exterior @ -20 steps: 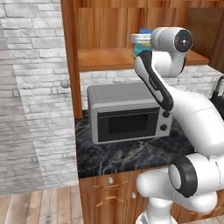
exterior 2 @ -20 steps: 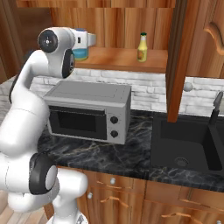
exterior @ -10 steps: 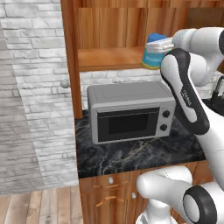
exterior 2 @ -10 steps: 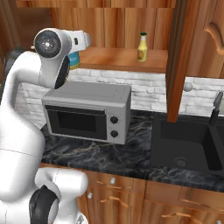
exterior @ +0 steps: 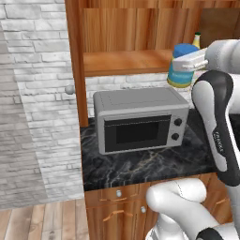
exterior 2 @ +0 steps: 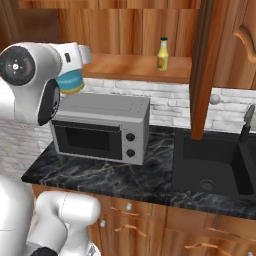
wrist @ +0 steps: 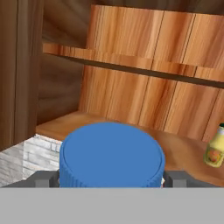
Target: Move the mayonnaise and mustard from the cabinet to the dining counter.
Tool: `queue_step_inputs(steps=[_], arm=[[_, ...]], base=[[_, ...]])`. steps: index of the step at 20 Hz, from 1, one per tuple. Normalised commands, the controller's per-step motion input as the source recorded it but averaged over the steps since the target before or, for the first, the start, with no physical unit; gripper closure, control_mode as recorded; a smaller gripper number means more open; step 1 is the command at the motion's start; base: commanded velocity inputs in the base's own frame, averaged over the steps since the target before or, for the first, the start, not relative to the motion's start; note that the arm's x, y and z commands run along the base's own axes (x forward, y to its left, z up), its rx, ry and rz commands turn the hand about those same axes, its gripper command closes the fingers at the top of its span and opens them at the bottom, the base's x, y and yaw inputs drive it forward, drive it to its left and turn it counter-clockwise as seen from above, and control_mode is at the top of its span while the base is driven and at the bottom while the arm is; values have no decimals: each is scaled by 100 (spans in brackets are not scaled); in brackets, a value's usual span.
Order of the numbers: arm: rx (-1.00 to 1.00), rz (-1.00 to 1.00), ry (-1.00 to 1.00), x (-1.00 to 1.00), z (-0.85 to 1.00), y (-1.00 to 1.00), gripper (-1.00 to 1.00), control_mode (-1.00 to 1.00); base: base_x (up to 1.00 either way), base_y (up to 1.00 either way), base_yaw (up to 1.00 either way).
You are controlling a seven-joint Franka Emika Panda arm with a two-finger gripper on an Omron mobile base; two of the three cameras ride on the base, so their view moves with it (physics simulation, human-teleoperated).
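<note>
1. The mayonnaise [wrist: 112, 154], gripped wide across its sides by the spread fingers [wrist: 43, 179], hangs just in front of the cabinet [exterior: 123, 62] shelf, above the microwave [exterior: 138, 119], apparently lifted out for the dining counter.
2. The jar sits squarely between the fingers, blue lid facing the hand.
3. The mustard [exterior 2: 162, 54] stands upright on the cabinet shelf, well apart, awaiting its turn.
</note>
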Motion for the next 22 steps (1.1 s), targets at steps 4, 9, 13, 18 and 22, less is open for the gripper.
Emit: queue_step_inputs(steps=[4, 9, 13, 18, 22], arm=[[-1, -18, 0, -83, -12, 0, 100, -100], [0, -15, 0, -64, -32, 0, 100, -100], [0, -15, 0, -47, -26, 0, 100, -100], [0, -12, -1, -16, -4, -5, 100, -100], [0, -2, 0, 0, 0, -14, 100, -100]], base=[[0, 0, 0], [0, 0, 0], [0, 0, 0], [0, 0, 0], [0, 0, 0]])
